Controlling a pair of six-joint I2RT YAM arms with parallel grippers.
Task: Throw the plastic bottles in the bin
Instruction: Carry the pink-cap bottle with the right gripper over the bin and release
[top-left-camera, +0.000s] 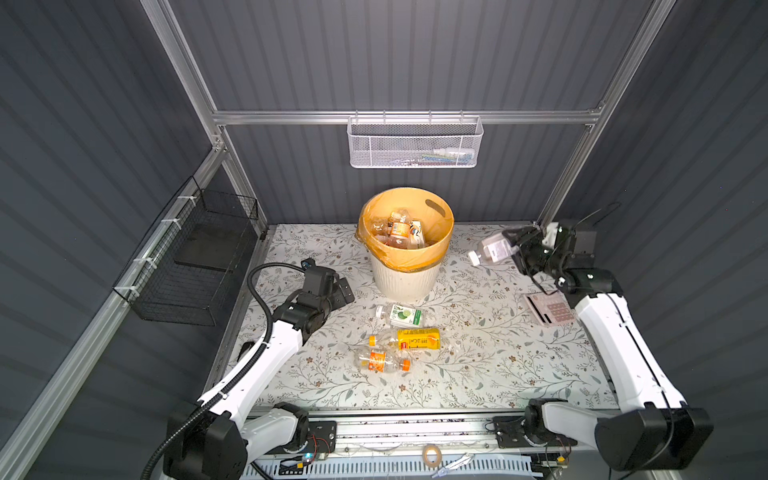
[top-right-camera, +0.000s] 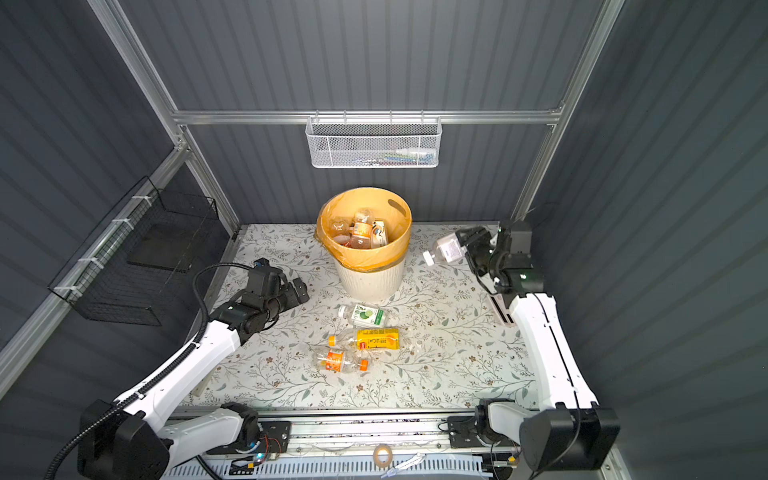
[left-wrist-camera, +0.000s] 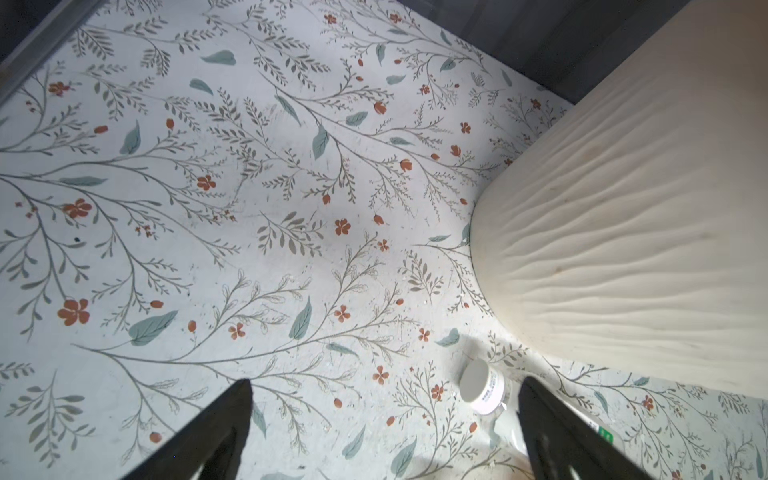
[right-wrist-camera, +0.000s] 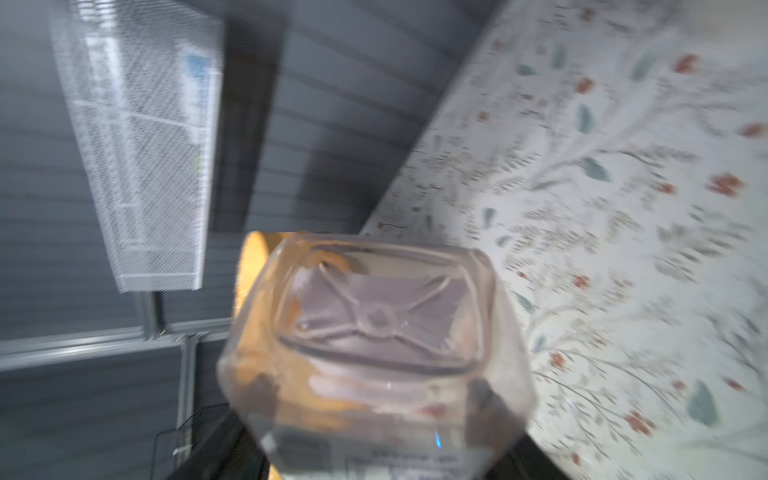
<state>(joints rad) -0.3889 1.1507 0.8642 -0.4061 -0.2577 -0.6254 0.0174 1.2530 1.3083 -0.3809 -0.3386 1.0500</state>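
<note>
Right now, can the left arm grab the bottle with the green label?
Probably yes. The left gripper is open and empty, the green-label bottle lies just ahead of it, and nothing sits between them. The bin stands beside the path, not across it.

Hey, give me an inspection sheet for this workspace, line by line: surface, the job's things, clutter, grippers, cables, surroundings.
Surface: floral table, no spills seen.
Job's things: bin upright at the back, several bottles inside; green-label bottle, yellow-label bottle and orange-label bottle lying before it; clear bottle held to its right.
Clutter: pink flat object by the right arm; tape roll on the front rail.
Grippers: left gripper open, empty; right gripper shut on the clear bottle.
Cables: black hose along the left arm; loose wires at the arm bases.
Surroundings: white mesh basket on the back rail; black wire basket on the left wall.
</note>
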